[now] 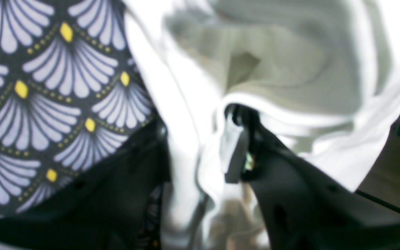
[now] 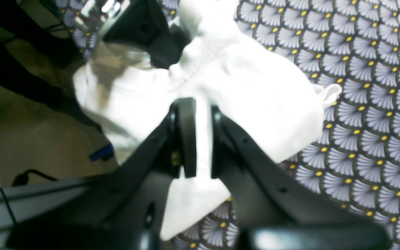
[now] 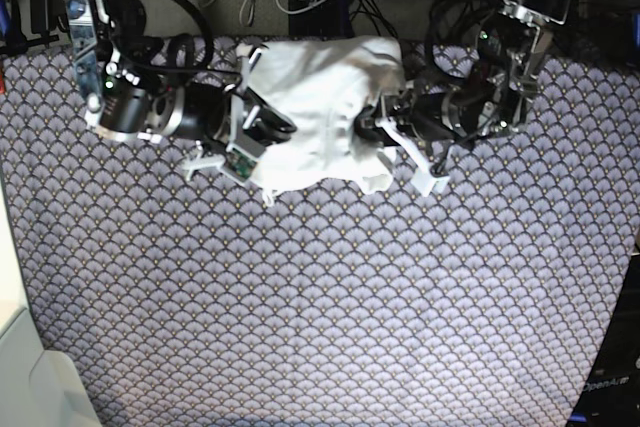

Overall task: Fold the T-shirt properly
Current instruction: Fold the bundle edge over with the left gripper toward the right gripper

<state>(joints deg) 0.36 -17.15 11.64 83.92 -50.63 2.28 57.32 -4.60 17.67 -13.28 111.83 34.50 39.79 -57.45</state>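
Blurred black fingers of the left gripper (image 1: 200, 152) fill the foreground of its wrist view, apart, with a bunched fold of white T-shirt (image 2: 248, 86) between them; whether they clamp it I cannot tell. In the right wrist view, the fingers of the right gripper (image 2: 203, 139) stand a narrow gap apart, with white cloth showing beyond and through that gap; whether they touch the shirt is unclear.

Plain white and soft, the T-shirt is crumpled into an uneven heap, with a stitched seam running across it and a small curled corner poking out at one side. Close to the left gripper, the fabric gapes into a loose, shadowed hollow, and one finger reaches into the opening.

In the base view, the shirt lies at the upper middle of the scallop-patterned tablecloth (image 3: 320, 307), between the two grippers, its lower part hanging into short, rumpled points.
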